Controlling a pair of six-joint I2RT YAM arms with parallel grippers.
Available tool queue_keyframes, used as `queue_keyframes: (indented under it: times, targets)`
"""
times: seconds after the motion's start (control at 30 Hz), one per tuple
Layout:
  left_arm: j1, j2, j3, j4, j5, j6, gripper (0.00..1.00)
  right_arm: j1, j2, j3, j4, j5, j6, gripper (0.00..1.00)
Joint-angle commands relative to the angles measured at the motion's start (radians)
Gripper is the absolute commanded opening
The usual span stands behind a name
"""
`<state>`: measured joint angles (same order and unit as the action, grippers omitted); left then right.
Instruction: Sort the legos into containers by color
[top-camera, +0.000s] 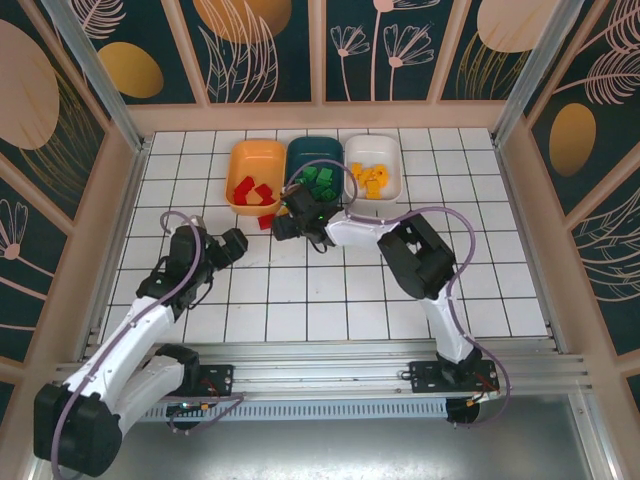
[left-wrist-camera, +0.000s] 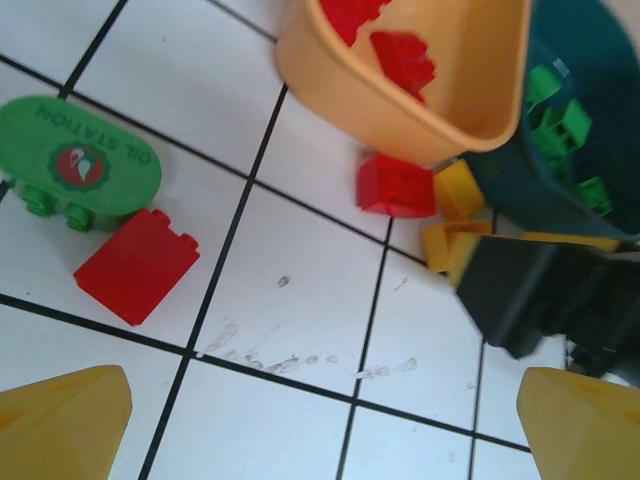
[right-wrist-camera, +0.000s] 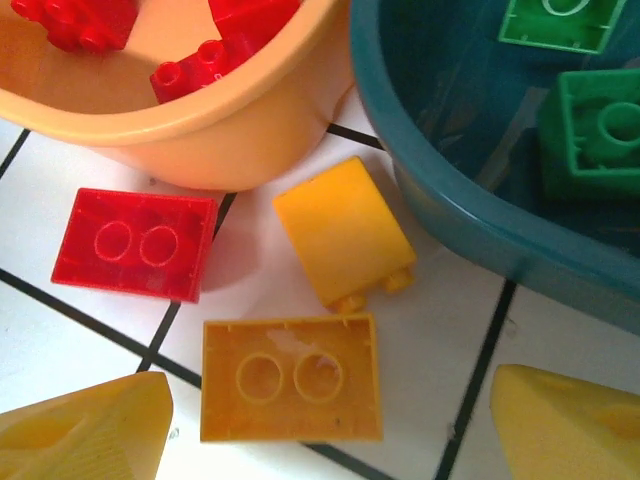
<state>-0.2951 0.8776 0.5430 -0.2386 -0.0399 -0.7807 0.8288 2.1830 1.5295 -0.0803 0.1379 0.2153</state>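
Right gripper (right-wrist-camera: 330, 400): open and empty. Its fingers (right-wrist-camera: 80, 430) are spread either side of the flat yellow brick (right-wrist-camera: 290, 378), just off the near right corner of the orange tray (right-wrist-camera: 200, 130). We judge the jaws are set wide to straddle that brick.
Flat yellow brick: lies on the tiled floor (left-wrist-camera: 300, 330) just beside the orange tray, clear of its wall. Nothing grips it.
Tipped yellow brick (right-wrist-camera: 343, 232): lies on its side between the orange tray and the teal tray (right-wrist-camera: 450, 230). We judge it the harder pick, because both walls crowd it.
Red brick (right-wrist-camera: 135, 243): lies outside the orange tray, just beside its wall. It belongs with the reds (right-wrist-camera: 75, 20) inside.
Left gripper (left-wrist-camera: 322, 400): open and empty, over bare floor farther out from the orange tray. We judge it stands off to leave the corner to the right arm.
Stray red brick (left-wrist-camera: 137, 265): lies well out from the orange tray, beside the green plate (left-wrist-camera: 80, 165). We cannot tell whether they touch.
Trays: the teal tray sits just beside the orange tray and holds the greens (right-wrist-camera: 600, 130). The white tray (top-camera: 392, 180) sits beyond the teal tray and holds the yellows (top-camera: 370, 180).
Progress: we judge the task mostly done, with five pieces not yet sorted.
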Motion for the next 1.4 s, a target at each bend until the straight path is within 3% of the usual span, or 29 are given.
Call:
queue_keyframes:
  times: [0.0,0.2,0.33,0.47,0.6,0.77,0.9,1.2,1.37]
  targets:
    - [0.002,-0.016,0.003,0.002,-0.024,-0.017,0.99,0.009,0.055,0.074,-0.069,0.03,-0.033,0.83]
    - [0.002,0.013,0.022,0.01,-0.018,-0.012,0.98,0.01,0.102,0.098,-0.083,0.04,-0.025,0.73]
    - [0.003,0.031,0.017,0.021,-0.011,-0.018,0.98,0.012,0.108,0.096,-0.08,0.044,-0.017,0.59]
    - [0.002,0.042,0.011,0.029,-0.002,-0.026,0.99,0.019,0.056,0.052,-0.05,0.046,-0.011,0.41]
    - [0.003,0.059,0.011,0.041,0.012,-0.019,0.99,0.036,-0.078,-0.051,0.003,0.069,0.005,0.35]
    - [0.003,0.092,0.0,0.09,0.076,-0.003,0.97,0.026,-0.286,-0.194,0.052,0.089,0.029,0.34]
    - [0.003,0.106,0.005,0.092,0.07,-0.013,0.96,-0.074,-0.374,-0.232,0.025,0.104,0.029,0.34]
    - [0.002,0.218,0.04,0.002,-0.128,-0.013,0.97,-0.383,-0.257,-0.149,-0.058,0.041,0.019,0.4]
    - [0.007,0.328,0.038,0.117,-0.137,0.047,0.98,-0.442,-0.199,-0.061,-0.084,0.007,0.009,0.6]
